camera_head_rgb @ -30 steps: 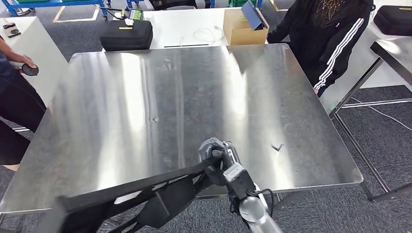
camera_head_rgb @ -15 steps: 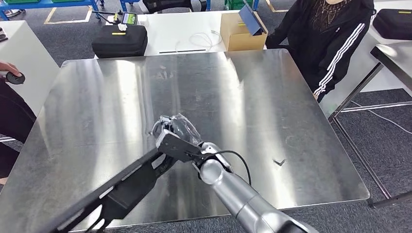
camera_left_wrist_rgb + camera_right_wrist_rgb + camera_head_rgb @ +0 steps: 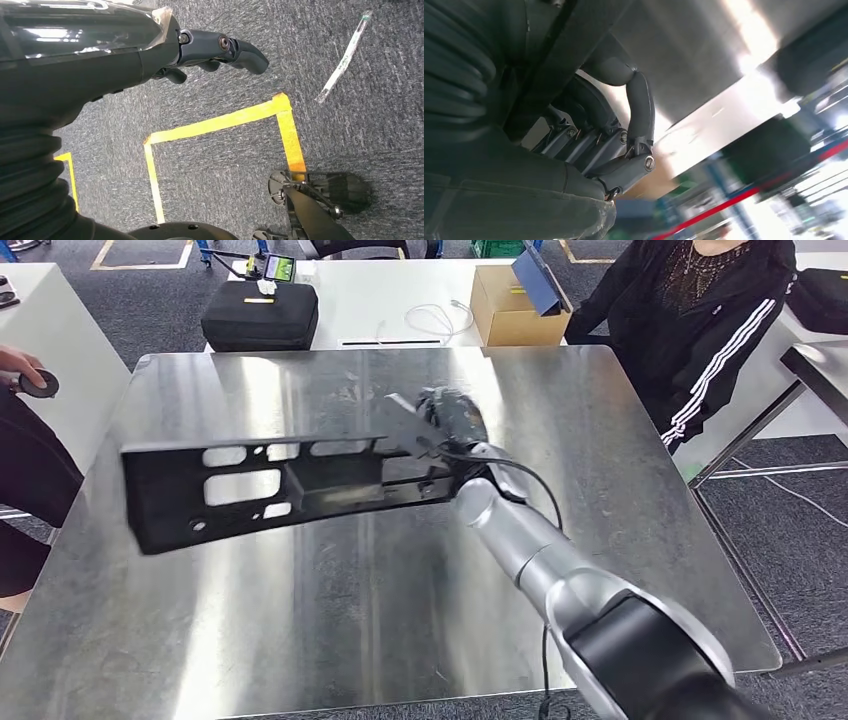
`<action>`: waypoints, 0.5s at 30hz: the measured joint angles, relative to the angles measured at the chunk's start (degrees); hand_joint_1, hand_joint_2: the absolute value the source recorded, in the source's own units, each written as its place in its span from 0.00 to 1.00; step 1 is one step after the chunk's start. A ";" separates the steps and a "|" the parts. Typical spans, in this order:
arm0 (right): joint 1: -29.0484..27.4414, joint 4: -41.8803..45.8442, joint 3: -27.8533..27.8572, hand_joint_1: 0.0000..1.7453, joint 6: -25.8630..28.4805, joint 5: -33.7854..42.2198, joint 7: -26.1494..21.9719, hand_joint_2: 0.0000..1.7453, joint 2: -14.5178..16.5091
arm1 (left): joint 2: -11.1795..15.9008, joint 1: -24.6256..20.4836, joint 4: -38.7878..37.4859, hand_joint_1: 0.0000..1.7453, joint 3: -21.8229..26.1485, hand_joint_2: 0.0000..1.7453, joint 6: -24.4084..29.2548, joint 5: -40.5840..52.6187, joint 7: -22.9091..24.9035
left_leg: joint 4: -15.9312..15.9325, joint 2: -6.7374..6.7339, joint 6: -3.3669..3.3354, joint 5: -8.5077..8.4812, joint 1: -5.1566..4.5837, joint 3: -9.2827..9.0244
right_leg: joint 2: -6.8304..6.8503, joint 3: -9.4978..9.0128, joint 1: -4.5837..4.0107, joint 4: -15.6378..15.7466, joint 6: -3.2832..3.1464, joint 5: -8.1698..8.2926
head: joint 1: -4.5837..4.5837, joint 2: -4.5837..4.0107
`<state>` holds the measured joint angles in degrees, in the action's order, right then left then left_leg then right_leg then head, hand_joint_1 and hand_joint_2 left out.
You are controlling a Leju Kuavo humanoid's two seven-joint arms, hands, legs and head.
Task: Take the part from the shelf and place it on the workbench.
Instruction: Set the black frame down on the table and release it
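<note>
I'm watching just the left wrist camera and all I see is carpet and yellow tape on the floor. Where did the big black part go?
Observer: The right hand holds the black part by one end, out over the shiny workbench.
Operator: Is it lying flat on the table?
Observer: I can't tell if it touches. The head view shows it stretched sideways toward the robot's left, cut-out windows facing the camera.
Operator: Are the fingers really around it?
Observer: Yes. In the right wrist view the dark fingers curl around the part's edge.
Operator: Is anyone near?
Observer: A person in a black jacket with white stripes stands at the far right corner of the workbench.
</note>
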<state>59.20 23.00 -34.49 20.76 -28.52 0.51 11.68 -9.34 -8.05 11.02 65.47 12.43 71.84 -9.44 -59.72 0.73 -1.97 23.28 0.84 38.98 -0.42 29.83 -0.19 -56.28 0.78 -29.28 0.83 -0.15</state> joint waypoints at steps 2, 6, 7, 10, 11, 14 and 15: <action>1.06 -1.25 1.18 1.00 0.81 0.07 0.64 1.00 -2.62 | 0.07 0.07 0.00 0.00 -0.01 1.00 0.08 0.00 -0.44 | 0.01 0.02 -0.06 -0.04 -0.06 0.01 | 0.02 -0.15 0.00 0.01 0.20 0.12 | 0.00 0.00; 1.61 -2.79 3.04 1.00 1.92 -0.37 0.98 1.00 -7.38 | 0.25 0.22 0.00 0.00 0.04 1.00 0.04 -0.64 -1.36 | 1.50 -0.14 -0.67 -0.94 -0.13 -0.14 | -0.01 -0.52 0.07 1.36 1.80 1.22 | 0.03 0.01; 1.56 -3.12 3.39 1.00 2.19 -0.65 1.07 1.00 -8.55 | 0.28 0.30 0.00 0.00 0.13 1.00 -0.05 -1.15 -1.63 | 2.05 -0.16 -0.83 -1.31 -0.15 -0.15 | -0.01 -0.50 0.11 1.90 2.30 1.57 | 0.03 0.01; 1.12 -4.06 4.13 1.00 2.66 -1.16 1.12 1.00 -11.28 | 0.35 0.77 -0.01 0.00 0.65 1.00 -0.40 -2.25 -2.14 | 2.72 -0.10 -0.89 -1.85 -0.21 0.13 | 0.00 -0.19 0.19 2.70 2.82 1.93 | 0.01 0.00; 0.87 -4.35 4.33 1.00 2.80 -1.27 1.05 1.00 -11.82 | 0.38 0.93 -0.03 0.00 0.81 1.00 -0.47 -2.34 -2.19 | 2.77 -0.10 -0.89 -1.92 -0.26 0.33 | -0.01 0.00 0.16 2.76 2.86 1.94 | 0.01 0.01; 0.09 -4.94 4.71 0.25 3.27 -1.50 0.87 1.00 -12.89 | 0.39 1.17 -0.18 0.00 1.01 1.00 -0.56 -2.36 -2.26 | 2.80 -0.17 -0.90 -1.96 -0.28 0.48 | -0.10 0.11 -0.05 2.68 2.84 1.90 | 0.07 0.02; -0.42 -5.11 4.77 0.00 3.33 -1.52 0.86 1.00 -13.22 | 0.40 1.22 -0.24 0.00 1.01 1.00 -0.60 -2.23 -2.27 | 2.90 -0.19 -0.88 -1.93 -0.22 0.20 | -0.11 -0.15 -0.13 2.66 2.85 1.92 | 0.08 0.01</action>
<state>58.77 17.88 -29.71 24.10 -30.05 1.37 -1.54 -8.93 -6.83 10.78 66.48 11.83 69.61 -11.71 -56.82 0.54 -2.85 21.35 0.61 39.18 -0.53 29.68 -0.32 -53.62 3.63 -27.36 0.91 -0.14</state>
